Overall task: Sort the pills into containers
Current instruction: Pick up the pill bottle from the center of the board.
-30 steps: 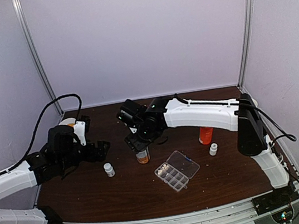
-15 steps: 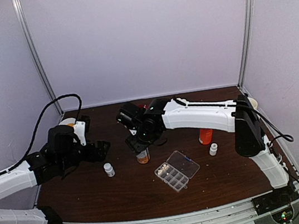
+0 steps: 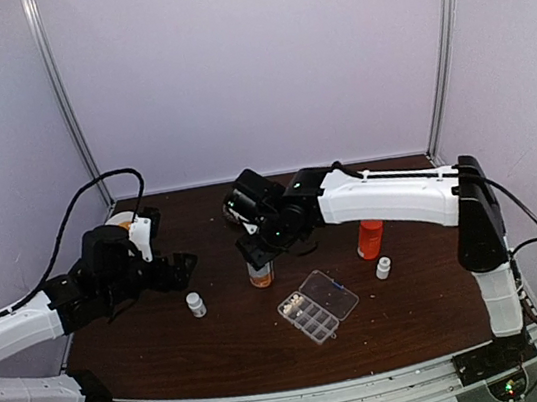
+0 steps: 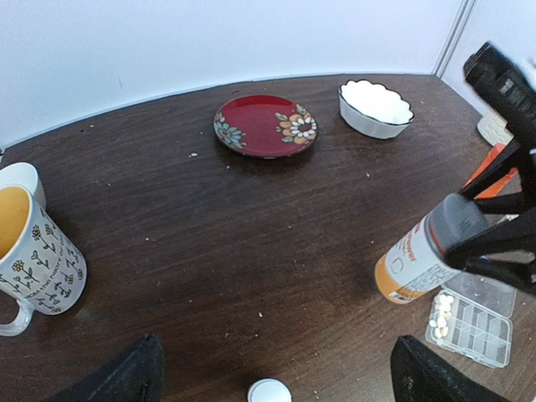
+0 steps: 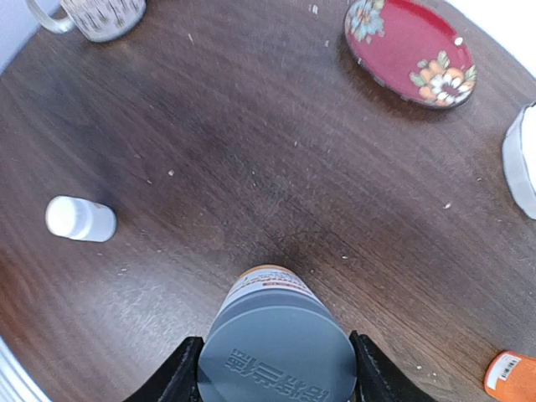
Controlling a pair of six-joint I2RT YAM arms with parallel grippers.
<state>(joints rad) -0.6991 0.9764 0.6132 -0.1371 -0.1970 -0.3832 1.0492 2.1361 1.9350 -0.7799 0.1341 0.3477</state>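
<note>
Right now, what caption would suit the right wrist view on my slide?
The right jaws flank the grey cap of an orange bottle; a small white bottle and a red plate sit nearby.

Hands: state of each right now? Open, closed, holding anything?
Left hand: open, holding nothing.
Right hand: closed around the top of the orange pill bottle.
</note>
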